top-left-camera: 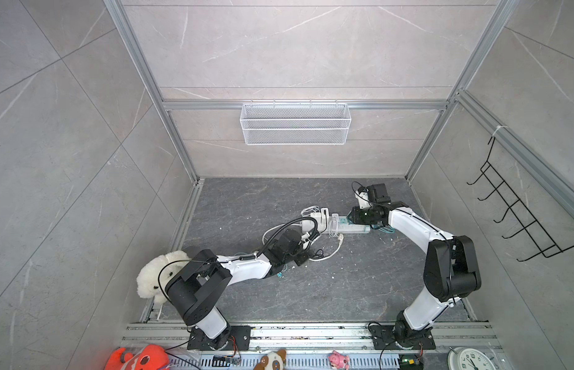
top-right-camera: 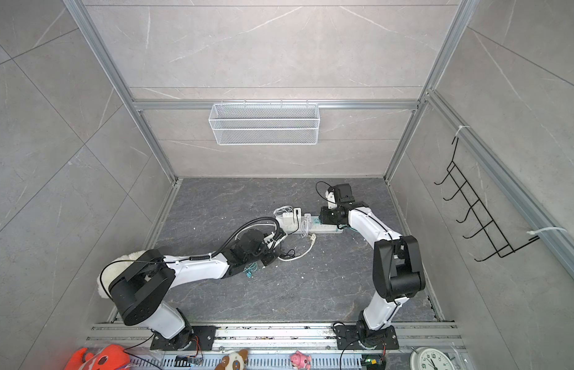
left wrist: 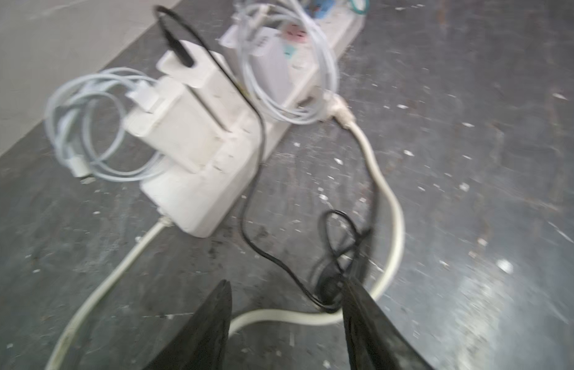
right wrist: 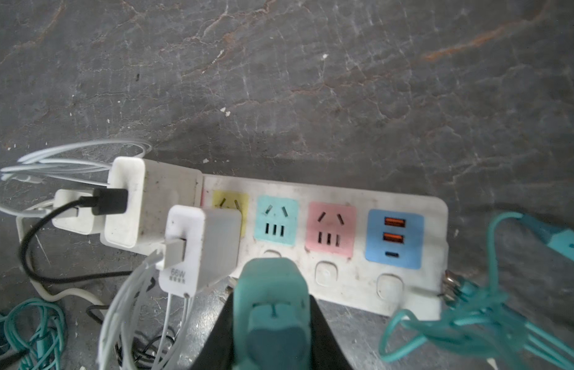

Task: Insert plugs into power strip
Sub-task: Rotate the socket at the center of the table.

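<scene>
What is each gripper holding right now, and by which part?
The right gripper clamps the teal blocky charger adapter by the two sides of its body. The left gripper is open and holds nothing.

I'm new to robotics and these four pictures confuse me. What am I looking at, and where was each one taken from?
Two robot arms, left arm and right arm, stand at a dark table. Both top views look down on everything; the other two pictures come from a camera on each wrist. On the table lies a white power strip with three white plugs in it and cables around. The right gripper is shut on a teal plug by the strip. The left gripper is open and empty.
</scene>
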Available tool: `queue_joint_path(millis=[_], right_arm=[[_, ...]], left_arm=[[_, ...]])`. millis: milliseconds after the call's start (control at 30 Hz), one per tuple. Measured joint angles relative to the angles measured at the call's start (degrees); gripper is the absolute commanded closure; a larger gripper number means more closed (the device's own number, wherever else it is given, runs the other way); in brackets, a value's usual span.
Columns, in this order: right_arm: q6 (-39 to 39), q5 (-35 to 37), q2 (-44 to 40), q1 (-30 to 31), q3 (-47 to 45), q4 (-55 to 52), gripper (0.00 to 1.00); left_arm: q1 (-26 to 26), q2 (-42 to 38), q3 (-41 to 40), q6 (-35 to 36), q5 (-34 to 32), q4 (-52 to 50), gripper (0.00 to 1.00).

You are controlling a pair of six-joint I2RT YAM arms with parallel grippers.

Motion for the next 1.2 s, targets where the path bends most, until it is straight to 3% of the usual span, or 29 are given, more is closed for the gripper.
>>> queue_joint_path(millis=[300,533,800,1200], right_arm=[[-1.51,1.64,1.95,0.44,3.85,-0.79,0.92],[-1.49,3.26,8.76,0.44,11.67,-1.73,0.92],[-1.25,4.04,18.67,0.37,21.20,-3.85,0.93],[0.26,7.13,20.31,0.26,18.56,-4.70,0.93]], left_arm=[[4.00,11.89,14.86,-3.19,-3.93,-2.80,0.48],[3.80,12.41,14.56,-7.02,-3.43,-6.38,0.59],[3.80,12.41,12.92,-10.10,-3.34,-9.40,0.61],[4.98,17.68,14.95,-10.95,-2.32,-9.94,0.62]])
